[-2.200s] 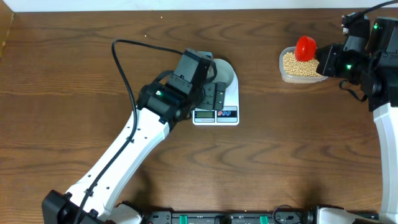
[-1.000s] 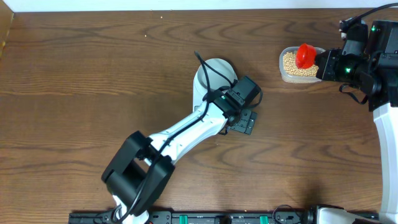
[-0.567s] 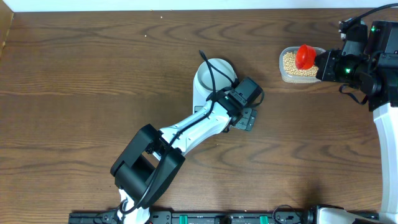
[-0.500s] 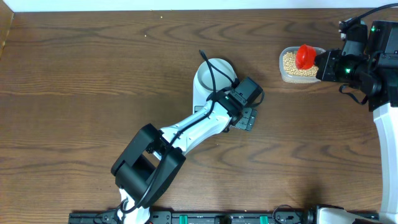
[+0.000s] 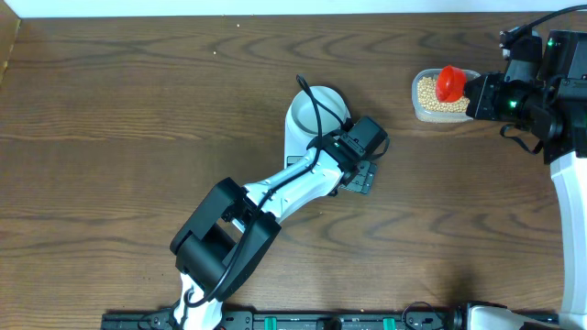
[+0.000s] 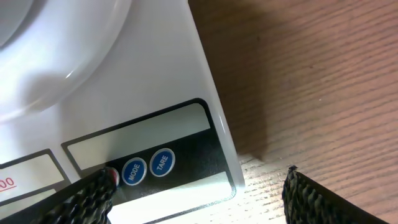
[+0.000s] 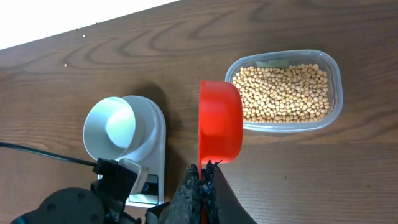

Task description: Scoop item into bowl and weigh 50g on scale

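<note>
1. The left gripper (image 5: 362,176), jaws wide and empty, is now hovering at the front right corner of the flat white rectangular scale (image 6: 155,87), having swung over from its left. It is probably going for the round red button beside MODE.
2. The small pale round bowl (image 5: 316,108) is sitting empty on the scale, mid-frame.
3. The right gripper (image 7: 200,180) is clamping the red plastic scoop (image 7: 219,121) at the clear plastic tub (image 7: 336,93) of tan round beans (image 7: 283,93), upper right. The left arm is crowding the bowl.

The surface (image 6: 323,93) under me is brown wood with a plain grain and a dull sheen. The scale (image 6: 168,81) is glossy white plastic that throws back glare, and the bowl (image 7: 115,127) looks smooth and shiny. My left gripper (image 6: 199,208) has black pads (image 6: 314,199) with a rough, knurled texture. The scoop (image 7: 219,127) is smooth red plastic, the tub (image 7: 334,93) is clear plastic, and the beans (image 7: 283,93) are matt.
</note>
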Robot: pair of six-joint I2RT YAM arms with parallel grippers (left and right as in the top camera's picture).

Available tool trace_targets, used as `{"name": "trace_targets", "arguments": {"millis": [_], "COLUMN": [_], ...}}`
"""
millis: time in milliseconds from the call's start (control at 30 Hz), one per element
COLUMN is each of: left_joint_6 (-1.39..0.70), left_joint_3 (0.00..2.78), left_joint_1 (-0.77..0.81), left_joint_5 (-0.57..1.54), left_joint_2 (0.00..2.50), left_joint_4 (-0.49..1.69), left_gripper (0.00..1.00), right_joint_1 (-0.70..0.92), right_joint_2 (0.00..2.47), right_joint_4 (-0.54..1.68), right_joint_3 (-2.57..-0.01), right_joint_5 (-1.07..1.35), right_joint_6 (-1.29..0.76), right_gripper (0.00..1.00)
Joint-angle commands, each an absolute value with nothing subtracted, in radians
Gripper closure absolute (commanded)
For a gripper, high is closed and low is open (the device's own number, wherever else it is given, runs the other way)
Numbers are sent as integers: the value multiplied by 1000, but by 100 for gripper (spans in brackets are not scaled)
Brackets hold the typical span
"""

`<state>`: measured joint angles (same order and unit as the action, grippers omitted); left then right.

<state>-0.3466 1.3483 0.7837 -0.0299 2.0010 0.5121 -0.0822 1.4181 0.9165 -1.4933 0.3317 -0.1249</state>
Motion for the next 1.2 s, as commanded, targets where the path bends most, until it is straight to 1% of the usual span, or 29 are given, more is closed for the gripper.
{"name": "trace_targets", "arguments": {"millis": [0, 1167], "left_joint_6": [-345, -334], "left_joint_3": [1341, 1341], "left_joint_1": [773, 774], "left_joint_5": [-47, -37], "left_joint_2": [2009, 2038], "left_joint_4": [511, 506], "left_gripper": [12, 12], "right_joint_1": [-88, -88], "right_joint_2": [1408, 1408], "right_joint_4": [917, 918], "right_joint_3": [-1503, -1503], "right_joint_5": [327, 327], "right_joint_6": [-114, -114], "right_gripper": [99, 99]}}
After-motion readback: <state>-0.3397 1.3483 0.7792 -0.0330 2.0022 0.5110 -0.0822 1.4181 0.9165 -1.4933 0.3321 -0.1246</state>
